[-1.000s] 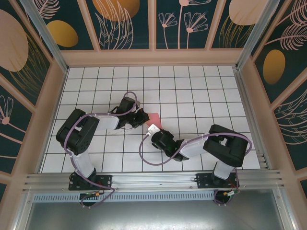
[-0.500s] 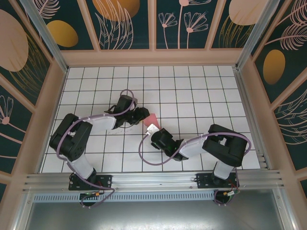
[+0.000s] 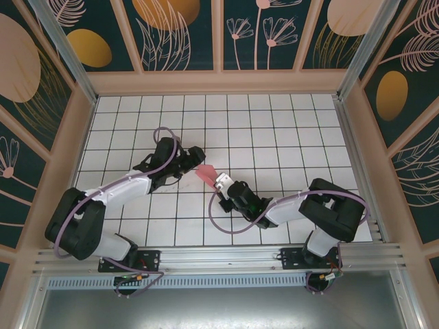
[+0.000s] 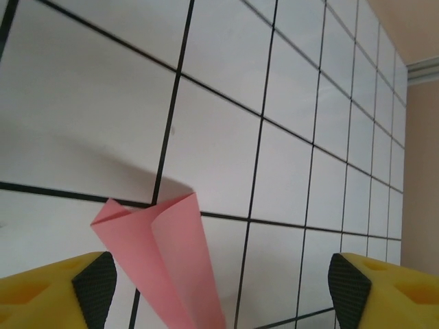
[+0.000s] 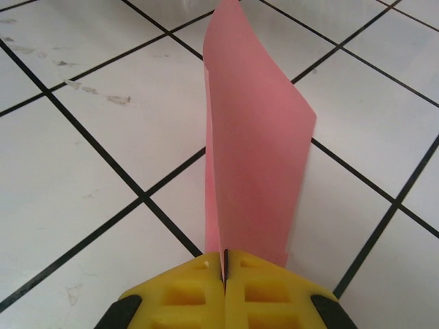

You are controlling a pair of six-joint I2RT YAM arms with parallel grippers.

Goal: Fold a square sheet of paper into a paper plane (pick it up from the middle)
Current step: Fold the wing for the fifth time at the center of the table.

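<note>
**Desk:** Where is the paper?

**Me:** I see the folded salmon-pink sheet of thin paper (image 3: 204, 173) near the middle of the white grid-tiled table (image 3: 274, 137), well away from all four edges. It lies between the tips of the two black arms.

**Desk:** Who has it?

**Me:** The right gripper (image 3: 215, 177) does. On my right wrist camera its yellow fingers (image 5: 185, 291) are pressed together, and the bottom of the sheet is pinched in the seam between them. The paper stands upright on edge from there, running away from the camera. It is doubled over along a crease, with one layer bowing slightly to the right.

**Desk:** And the left side?

**Me:** The left gripper (image 3: 194, 160) sits just beside the paper's far end. Its jaws are spread wide. On my left wrist camera the black pads (image 4: 96, 284) sit at the two bottom corners of the picture, and the pink folded tip rises between them, nearer the left pad. I see a gap only on the right side, so I cannot tell whether the left pad touches it.

**Desk:** Is the sheet resting on the table?

**Me:** I cannot tell. It throws a shadow on the tiles right behind it, but its lower edge is hidden.
</note>
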